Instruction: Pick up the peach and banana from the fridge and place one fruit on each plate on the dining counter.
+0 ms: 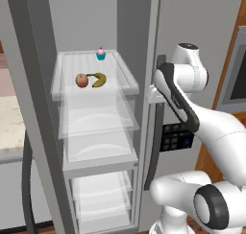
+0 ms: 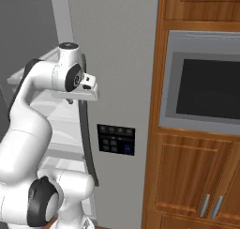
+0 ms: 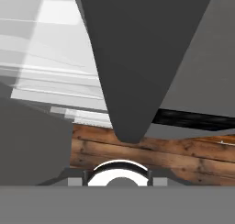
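The fridge point(image 1: 96, 146) stands with its left side open, showing clear shelves. On the top shelf the orange-red peach point(image 1: 82, 80) lies touching the yellow banana point(image 1: 99, 79). My gripper point(image 1: 154, 90) is to their right, outside the compartment, at the upper part of the long dark handle point(image 1: 152, 151) of the closed right door. From the right side, the gripper point(image 2: 83, 97) is open near that handle point(image 2: 88, 143). The hand view looks down along the handle point(image 3: 133, 81) to the wooden floor. The plates and the dining counter are out of view.
A pink-topped cupcake point(image 1: 100, 53) sits at the back of the top shelf. The opened left door point(image 1: 29, 108) swings out at the left. A dark control panel point(image 2: 116, 139) is on the closed door. Wooden cabinets with a built-in oven point(image 2: 206, 82) stand to the right.
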Robot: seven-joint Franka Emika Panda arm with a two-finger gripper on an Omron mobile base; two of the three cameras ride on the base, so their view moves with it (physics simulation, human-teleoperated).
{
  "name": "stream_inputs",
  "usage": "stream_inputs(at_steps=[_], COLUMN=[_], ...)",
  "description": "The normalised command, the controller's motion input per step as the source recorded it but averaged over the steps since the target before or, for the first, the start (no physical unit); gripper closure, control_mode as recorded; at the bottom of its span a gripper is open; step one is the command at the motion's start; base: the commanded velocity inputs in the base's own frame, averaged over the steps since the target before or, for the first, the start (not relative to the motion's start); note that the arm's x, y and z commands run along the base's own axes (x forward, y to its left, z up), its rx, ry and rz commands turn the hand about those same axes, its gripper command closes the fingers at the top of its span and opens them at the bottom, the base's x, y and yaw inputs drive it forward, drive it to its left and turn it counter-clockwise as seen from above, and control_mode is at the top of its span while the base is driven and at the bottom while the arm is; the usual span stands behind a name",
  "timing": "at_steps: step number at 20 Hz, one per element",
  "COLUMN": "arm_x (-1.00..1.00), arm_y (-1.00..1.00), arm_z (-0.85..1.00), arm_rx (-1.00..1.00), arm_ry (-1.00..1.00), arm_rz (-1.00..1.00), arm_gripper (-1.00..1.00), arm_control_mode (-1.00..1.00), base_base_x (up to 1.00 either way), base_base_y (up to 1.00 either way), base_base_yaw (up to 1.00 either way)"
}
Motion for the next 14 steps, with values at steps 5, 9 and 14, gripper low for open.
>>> stream_inputs(at_steps=[5, 9, 14], arm_x=[-0.3, -0.44, -0.04], arm_y=[0.16, 0.79, 1.0], arm_z=[-0.04, 0.0, 0.26], arm_rx=[0.0, -0.05, -0.14], arm_ry=[-0.06, -0.18, -0.18], arm_rz=[0.03, 0.0, -0.01], arm_gripper=[-1.0, -1.0, -1.0], arm_control_mode=[-1.0, -1.0, -1.0], base_base_x=[0.0, 0.0, 0.0], base_base_y=[0.0, 0.0, 0.0], base_base_yaw=[0.0, 0.0, 0.0])
